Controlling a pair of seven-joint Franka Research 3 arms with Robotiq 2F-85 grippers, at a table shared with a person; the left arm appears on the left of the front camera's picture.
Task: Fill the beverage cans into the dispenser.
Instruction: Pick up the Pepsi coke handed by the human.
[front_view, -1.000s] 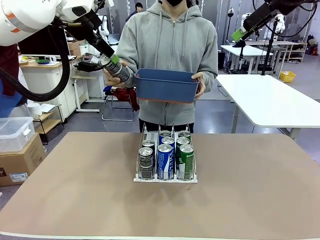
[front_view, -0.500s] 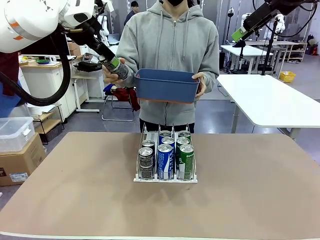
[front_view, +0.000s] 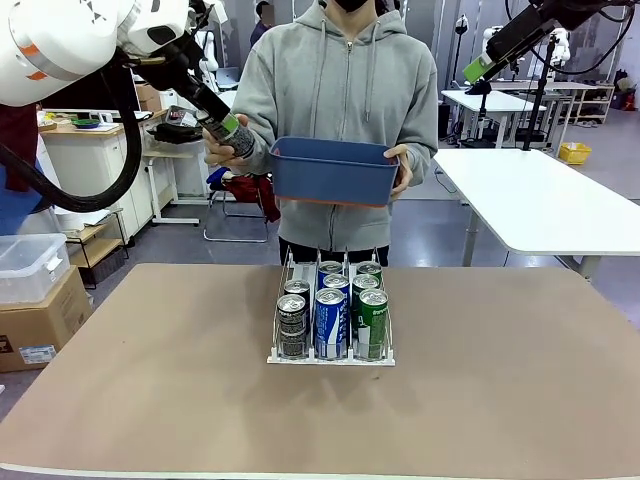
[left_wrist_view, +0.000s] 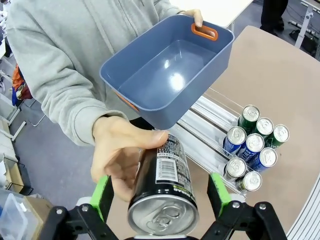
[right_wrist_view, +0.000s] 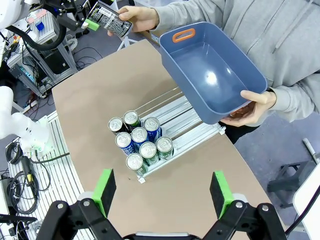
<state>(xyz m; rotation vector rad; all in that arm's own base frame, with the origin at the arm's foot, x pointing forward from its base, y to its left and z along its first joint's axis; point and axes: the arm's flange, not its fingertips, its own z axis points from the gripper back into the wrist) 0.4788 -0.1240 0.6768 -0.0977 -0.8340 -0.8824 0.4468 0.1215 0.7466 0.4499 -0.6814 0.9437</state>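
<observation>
1. Since a second ago, your left hand (front_view: 226, 128) has drawn slightly back and begun closing around the dark can (front_view: 232, 134), which the person's hand (left_wrist_view: 122, 155) still grips beside the empty blue tub (front_view: 332, 170).
2. Eight cans (front_view: 330, 321) already stand in the dispenser (front_view: 330, 357) mid-desk; this one remains.
3. Your right hand (right_wrist_view: 162, 192) hangs released above.

right gripper (right_wrist_view: 162, 192) — jaws spread wide, nothing between | dispenser (right_wrist_view: 165, 131) seen just ahead of the fingertips, eight beverage cans (right_wrist_view: 140, 140) clustered at one end | blue tub (right_wrist_view: 212, 70) held farther ahead by a hand (right_wrist_view: 252, 105) — dark can (right_wrist_view: 107, 19) gripped beyond
</observation>
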